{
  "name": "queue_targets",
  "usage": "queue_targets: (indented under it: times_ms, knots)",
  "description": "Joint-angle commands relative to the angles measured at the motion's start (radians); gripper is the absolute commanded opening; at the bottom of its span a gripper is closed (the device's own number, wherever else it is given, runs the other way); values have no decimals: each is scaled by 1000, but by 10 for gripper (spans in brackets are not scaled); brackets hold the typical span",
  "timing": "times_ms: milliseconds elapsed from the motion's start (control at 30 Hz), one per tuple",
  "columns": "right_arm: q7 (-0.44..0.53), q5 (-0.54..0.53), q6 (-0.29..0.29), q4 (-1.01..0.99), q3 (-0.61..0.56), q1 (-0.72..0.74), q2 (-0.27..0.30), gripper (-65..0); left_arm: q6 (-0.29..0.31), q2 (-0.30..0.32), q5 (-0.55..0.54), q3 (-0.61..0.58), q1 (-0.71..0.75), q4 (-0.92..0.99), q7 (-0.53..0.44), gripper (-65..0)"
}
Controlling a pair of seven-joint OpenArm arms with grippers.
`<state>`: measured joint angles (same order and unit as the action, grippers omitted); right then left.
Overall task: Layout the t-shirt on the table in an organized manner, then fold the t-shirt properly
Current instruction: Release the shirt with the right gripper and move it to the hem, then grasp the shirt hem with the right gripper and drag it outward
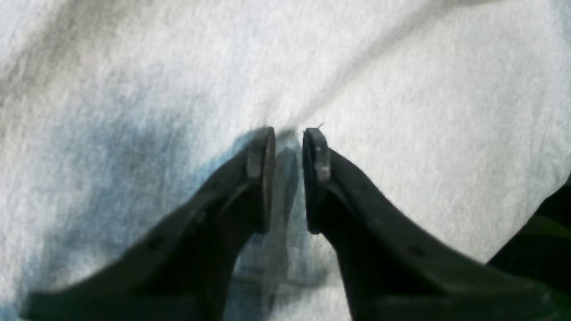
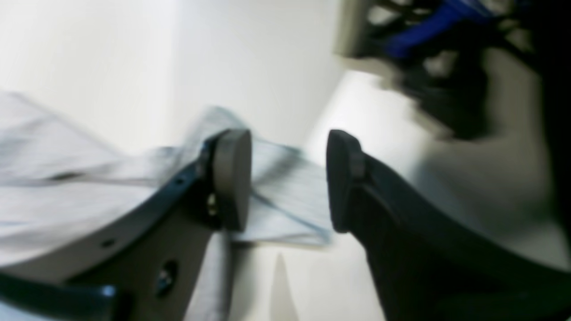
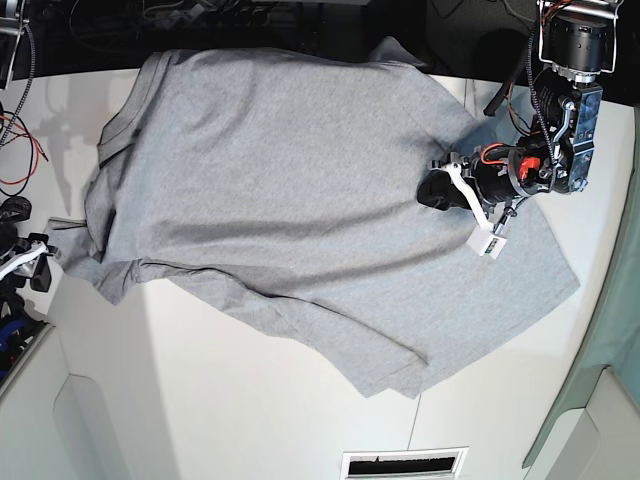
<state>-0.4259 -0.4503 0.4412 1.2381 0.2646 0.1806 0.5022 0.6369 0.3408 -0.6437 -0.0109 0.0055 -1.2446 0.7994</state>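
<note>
The grey t-shirt (image 3: pixel 290 170) lies spread, blank side up, across the white table (image 3: pixel 250 390), with folds along its near hem. My left gripper (image 3: pixel 432 190) is above the shirt's right part. In the left wrist view the left gripper (image 1: pixel 289 131) has its jaws almost together, hovering over the t-shirt (image 1: pixel 401 89), and a crease runs away from the tips. My right gripper (image 3: pixel 38 262) is at the shirt's left edge. In the right wrist view the right gripper (image 2: pixel 287 142) stands open, with a cloth corner of the t-shirt (image 2: pixel 285 196) lying just beyond its fingers, which do not clamp it.
Red and black cables (image 3: pixel 15 130) hang at the table's left edge. A vent slot (image 3: pixel 403 464) sits at the near edge. Dark equipment with a blue part (image 2: pixel 428 26) shows blurred past the right gripper. The left arm (image 3: pixel 560 120) reaches in from the far right corner.
</note>
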Motion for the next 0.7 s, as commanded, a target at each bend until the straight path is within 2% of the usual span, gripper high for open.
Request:
queue_targets:
  times_ms: [0,100,167,267,400,533,600,667]
  knots:
    - [26,-27,37,20,6,28,-5,-376,-5,11,27,2,-2,-7,31,-498]
    - [26,-42,117,19,-12,50,-77,-376,-5,11,27,2,-2,-7,31,-498]
    - [26,-20,121,19,-55,74,-127,-376,-5,11,26,2,-2,-7,30,-498]
    - [33,78,119,17,-161,119,-194,-361,-5,10,19,2,-2,-7,31,-498]
    - [61,230,79,12,-337,175,-243,-279,-5,11,17,2,-2,-7,34,-498]
    - [69,342,22,-38,-493,235,-281,-280,-5,11,17,2,-2,-7,36,-498]
    - [109,399,-3,-111,-563,267,-304,-281,-5,11,17,2,0,-7,36,-498]
    - [153,433,-63,-195,-622,297,-322,-281,-5,11,17,2,5,-7,36,-498]
